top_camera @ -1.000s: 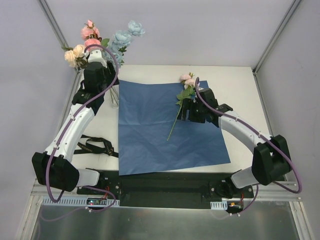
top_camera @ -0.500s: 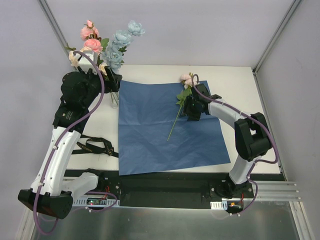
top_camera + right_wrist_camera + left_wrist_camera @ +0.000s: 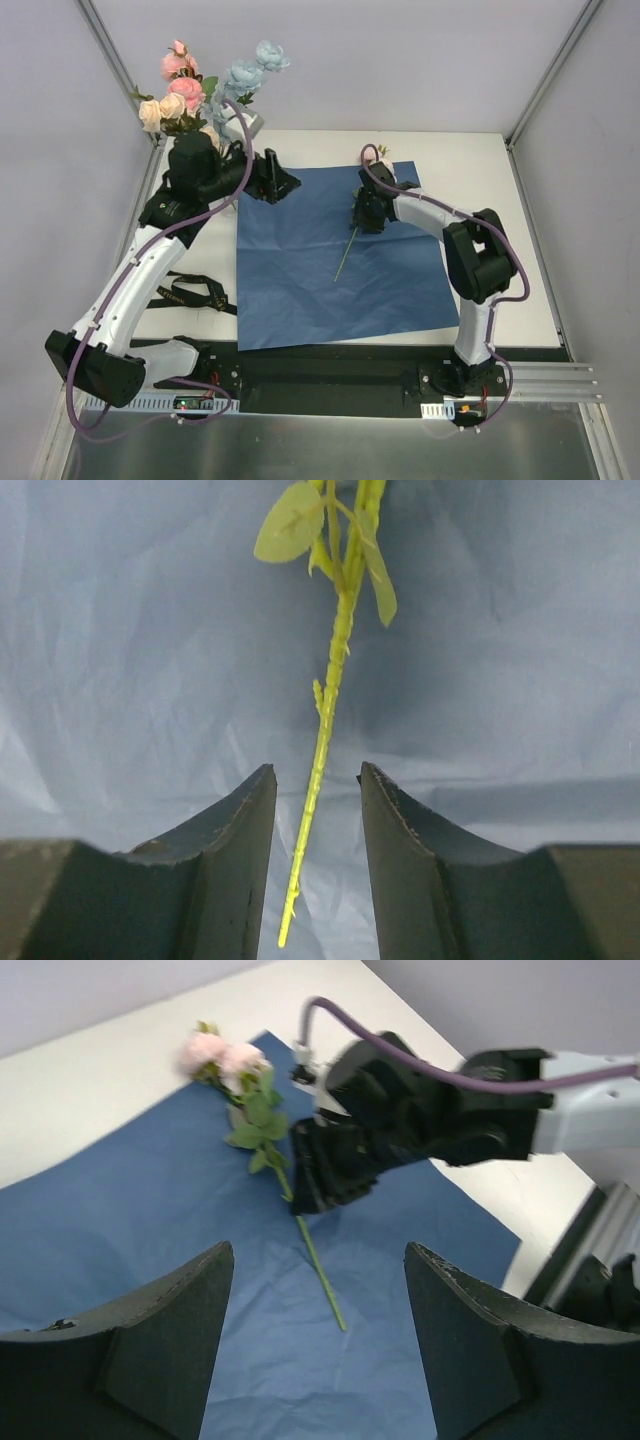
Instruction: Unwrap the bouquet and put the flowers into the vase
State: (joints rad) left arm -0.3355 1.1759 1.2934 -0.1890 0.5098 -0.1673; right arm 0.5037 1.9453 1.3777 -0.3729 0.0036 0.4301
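One pink-headed spray of the flowers [image 3: 346, 255] lies on the unfolded blue paper [image 3: 300, 280]. My right gripper [image 3: 362, 214] is low over its middle. In the right wrist view the green stem [image 3: 324, 725] runs between the fingers of the right gripper [image 3: 316, 768], with a gap on each side, so the jaws stand open. My left gripper [image 3: 284, 186] hovers open and empty over the paper's back left corner, and in the left wrist view [image 3: 318, 1250] it faces the spray [image 3: 262, 1130]. Other pink, cream and light-blue flowers [image 3: 190, 90] stand upright at the back left. The vase is hidden behind the left arm.
A black ribbon [image 3: 190, 293] lies on the white table [image 3: 480, 180] left of the paper. Metal frame posts [image 3: 120, 60] rise at the back corners. The right arm's elbow [image 3: 480, 260] stands over the paper's right edge.
The left arm has swung from the standing flowers to the paper's back left corner. The right gripper has come down onto the stem, and its jaws have narrowed around it.
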